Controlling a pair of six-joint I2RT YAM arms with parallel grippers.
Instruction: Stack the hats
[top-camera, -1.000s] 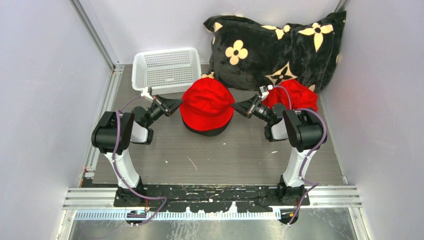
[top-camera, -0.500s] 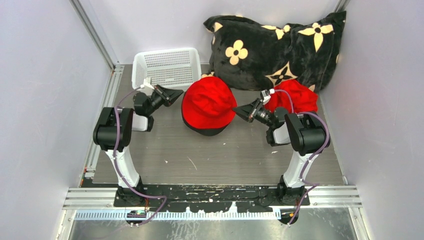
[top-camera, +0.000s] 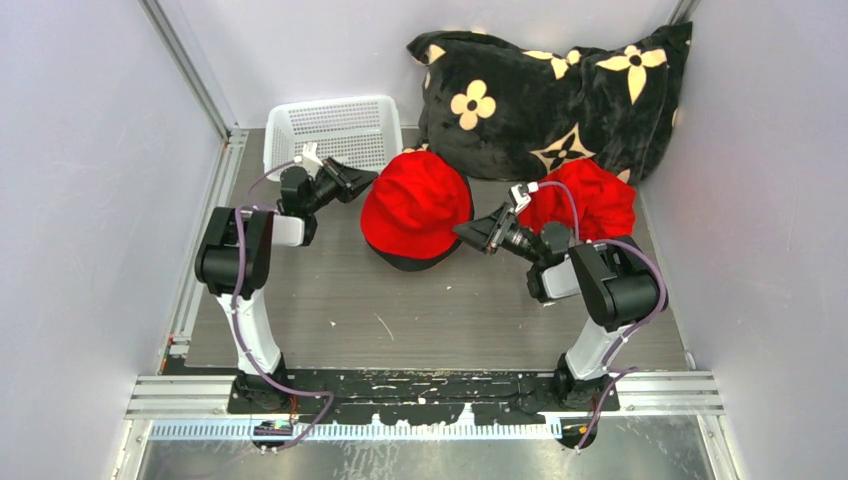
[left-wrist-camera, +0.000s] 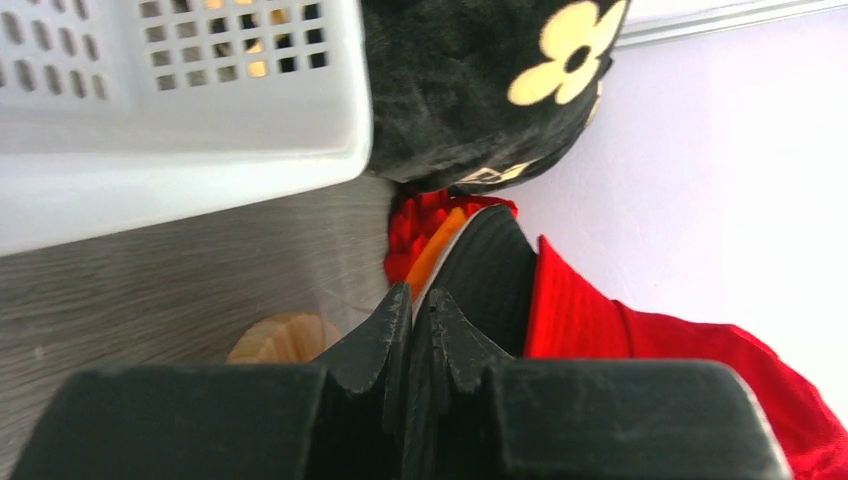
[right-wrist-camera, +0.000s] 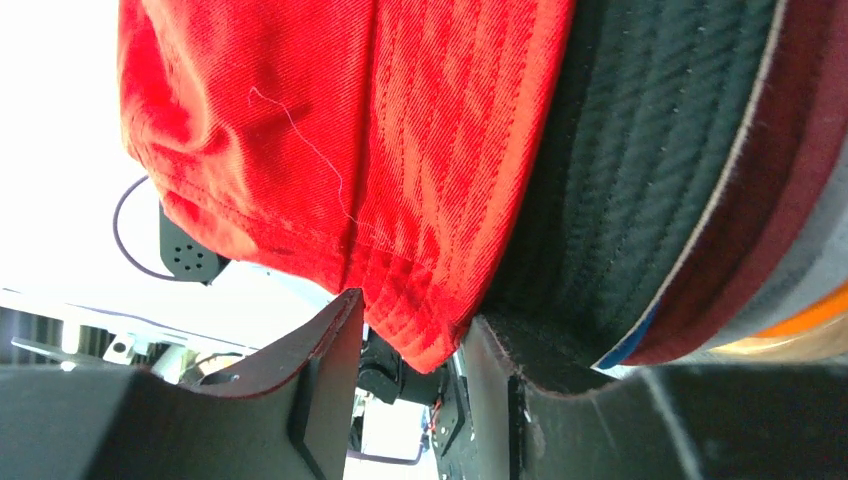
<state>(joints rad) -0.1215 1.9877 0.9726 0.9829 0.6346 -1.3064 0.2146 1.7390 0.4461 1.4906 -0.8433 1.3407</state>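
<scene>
Right gripper just released the bright red hat at 4 o'clock. Left gripper is nearly clenched, empty. Hat looks stacked.

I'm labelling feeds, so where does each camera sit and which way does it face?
Top external: above and behind, looking down at the table; both arms show.
Left wrist: on the left arm, facing basket and cushion; left hand at bottom.
Right wrist: on the right arm, close against the hat stack's brims; right hand at bottom.
Shared: all three see the bright red hat.

Matt cloth hat, perforated plastic basket
</scene>
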